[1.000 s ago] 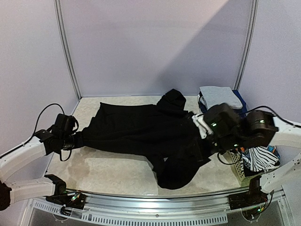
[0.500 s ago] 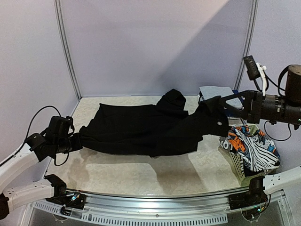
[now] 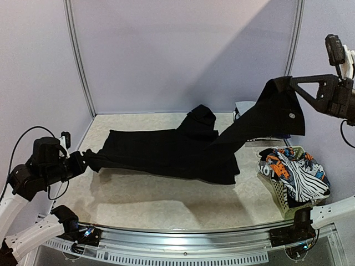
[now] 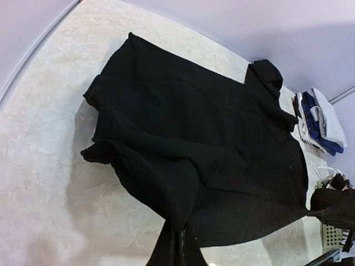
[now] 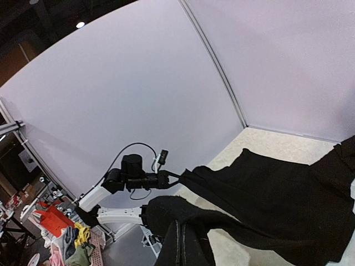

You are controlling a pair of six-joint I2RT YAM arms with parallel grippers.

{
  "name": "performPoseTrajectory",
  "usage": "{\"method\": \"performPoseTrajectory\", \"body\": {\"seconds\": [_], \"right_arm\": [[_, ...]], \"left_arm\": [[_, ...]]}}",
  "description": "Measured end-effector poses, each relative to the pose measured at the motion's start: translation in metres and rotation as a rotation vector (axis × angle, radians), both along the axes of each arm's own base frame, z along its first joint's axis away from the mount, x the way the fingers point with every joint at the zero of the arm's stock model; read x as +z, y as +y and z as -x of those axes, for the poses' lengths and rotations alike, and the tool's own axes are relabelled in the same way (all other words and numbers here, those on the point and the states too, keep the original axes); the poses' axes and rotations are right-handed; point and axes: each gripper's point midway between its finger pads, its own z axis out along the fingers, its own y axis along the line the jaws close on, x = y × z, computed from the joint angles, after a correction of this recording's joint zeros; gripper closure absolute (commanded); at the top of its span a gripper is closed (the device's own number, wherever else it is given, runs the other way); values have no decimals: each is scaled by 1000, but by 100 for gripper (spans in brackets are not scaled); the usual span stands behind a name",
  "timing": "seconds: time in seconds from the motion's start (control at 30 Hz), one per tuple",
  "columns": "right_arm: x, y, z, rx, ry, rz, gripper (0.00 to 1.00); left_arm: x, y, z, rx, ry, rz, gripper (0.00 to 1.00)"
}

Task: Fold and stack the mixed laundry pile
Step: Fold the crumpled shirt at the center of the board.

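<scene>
Overall: the black hooded top (image 3: 166,152) spans the desk (image 3: 138,197) between two grips, running from 9 o'clock to 2 o'clock in the top view.
Grip at 9 o'clock: the left hand (image 3: 83,160) is closed on the garment's bunched end, low over the desk edge.
Grip at 2 o'clock: the right hand (image 3: 285,86) is closed on the opposite end and held high above the desk. A flap of cloth hangs from it, and the rest slopes down to the desk.
Garment body: it lies flat at the desk's centre, with the hood toward 12 o'clock.
Basket at 4 o'clock: a white lattice basket (image 3: 280,199) holds an orange-black-white printed piece (image 3: 277,163) and a black-white striped piece (image 3: 305,183).
Folded stack at 1 o'clock: in the top view the raised cloth hides most of it. The left wrist view shows it plainly, a grey shirt (image 4: 328,117) stacked with navy blue pieces (image 4: 312,123).
Left wrist view only: creases run from the grip at 6 o'clock of the frame up into the spread cloth (image 4: 211,149). The fingers themselves are in plain view.
Right wrist view only: the left arm (image 5: 119,180) shows across the desk, its hand (image 5: 173,175) pinching the far end of the cloth (image 5: 277,188). Near cloth drapes over this camera's own fingers at the frame's 6 o'clock.
</scene>
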Motion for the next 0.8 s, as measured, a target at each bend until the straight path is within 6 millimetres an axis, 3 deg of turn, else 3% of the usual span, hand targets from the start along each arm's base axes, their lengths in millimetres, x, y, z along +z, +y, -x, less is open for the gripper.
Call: {"method": "performPoseTrajectory", "body": {"seconds": [0.1,0.17,0.33,0.57,0.7,0.8], "right_arm": [[15,4,6,39,-14,-34,100],[11,11,5,50,-8,-19,100],[-25,33,-14,-11,38,100,100],[-76,41,-57,-235,69,316,100],[-89,50,-70,-283,51,386,100],[-85,44,-78,-342,22,407,100]], "left_arm": [[-4,-4,3,-11,23,23,100],[-11,-8,5,-24,48,36,100],[-39,-20,11,-63,145,23,100],[-70,-21,11,-44,259,-109,100],[-93,-16,10,-24,343,-224,100],[-98,-9,9,4,357,-270,100]]}}
